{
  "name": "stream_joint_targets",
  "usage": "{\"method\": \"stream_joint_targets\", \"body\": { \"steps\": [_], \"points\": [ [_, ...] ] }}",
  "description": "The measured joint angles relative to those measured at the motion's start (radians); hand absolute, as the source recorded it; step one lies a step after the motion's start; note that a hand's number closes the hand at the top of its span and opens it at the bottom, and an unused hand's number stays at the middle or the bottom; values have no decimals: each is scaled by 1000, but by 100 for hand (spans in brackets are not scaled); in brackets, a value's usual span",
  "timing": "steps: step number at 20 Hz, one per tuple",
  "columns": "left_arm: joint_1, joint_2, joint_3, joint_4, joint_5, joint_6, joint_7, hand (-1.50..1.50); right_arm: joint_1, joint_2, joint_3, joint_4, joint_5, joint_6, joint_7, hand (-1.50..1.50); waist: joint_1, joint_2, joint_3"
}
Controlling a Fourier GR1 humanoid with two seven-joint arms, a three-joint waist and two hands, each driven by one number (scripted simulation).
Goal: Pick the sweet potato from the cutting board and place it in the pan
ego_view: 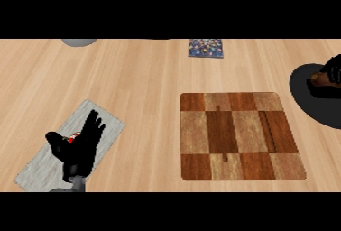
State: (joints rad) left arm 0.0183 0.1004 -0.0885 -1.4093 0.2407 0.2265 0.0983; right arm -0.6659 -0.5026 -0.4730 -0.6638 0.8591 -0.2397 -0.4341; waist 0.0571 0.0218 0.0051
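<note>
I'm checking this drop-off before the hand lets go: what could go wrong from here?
The right hand sits at the picture's right edge, curled around the brown sweet potato over the dark pan. Only part of the pan shows, so a release near its rim might let the sweet potato roll out, possibly onto the cutting board. Pulling the hand back low could also nudge the pan. The left hand rests open over the grey cloth, out of the way.

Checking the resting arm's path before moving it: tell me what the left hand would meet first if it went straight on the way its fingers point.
The left hand points up the view, slightly right. It would first cross the far edge of the grey mat beneath it, then bare counter. The way looks free beyond that, though height above the counter is unclear.
</note>
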Motion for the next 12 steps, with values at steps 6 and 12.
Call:
{"method": "stream_joint_targets", "body": {
  "steps": [6,12],
  "points": [
    [-30,0,-5,-3,-2,-5,18,0,-58,-78,8,207,75,-61,16,-150,29,16,1],
    [-29,-1,-17,-8,-3,-17,21,0,-96,-102,2,332,88,-64,-28,-150,48,24,4]
  ]
}}
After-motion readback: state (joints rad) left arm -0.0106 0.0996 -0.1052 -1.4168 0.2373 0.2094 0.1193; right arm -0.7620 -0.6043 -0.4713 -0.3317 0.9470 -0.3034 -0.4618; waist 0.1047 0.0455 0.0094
